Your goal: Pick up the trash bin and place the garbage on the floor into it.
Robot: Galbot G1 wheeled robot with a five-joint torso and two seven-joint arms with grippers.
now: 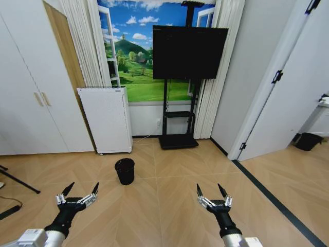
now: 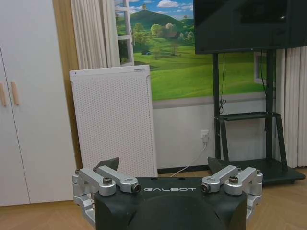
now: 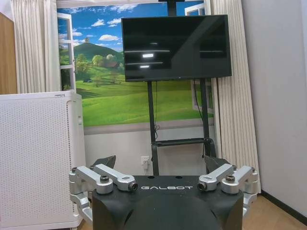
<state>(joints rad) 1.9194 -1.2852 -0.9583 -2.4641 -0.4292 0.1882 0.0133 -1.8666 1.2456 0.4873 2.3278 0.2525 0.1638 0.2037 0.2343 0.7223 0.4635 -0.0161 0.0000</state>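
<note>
The trash bin (image 1: pixel 124 171), a small black round wastebasket, stands upright on the floor (image 1: pixel 164 206) of tan herringbone wood, in the middle of the head view. My left gripper (image 1: pixel 78 191) hovers open, nearer to me and to the left of the bin, holding nothing. My right gripper (image 1: pixel 214 191) hovers open to the right of the bin, also holding nothing. Both are well apart from the bin. In the left wrist view the left gripper (image 2: pixel 163 165) faces the wall, and in the right wrist view the right gripper (image 3: pixel 160 163) does too. The garbage is out of view.
A white perforated cabinet (image 1: pixel 106 119) stands against the back wall, with a TV on a black stand (image 1: pixel 177 140) beside it. A black floor strip (image 1: pixel 277 203) runs along the right. A wider black bin (image 1: pixel 308 141) sits past the doorway. Black cables (image 1: pixel 15 181) lie at left.
</note>
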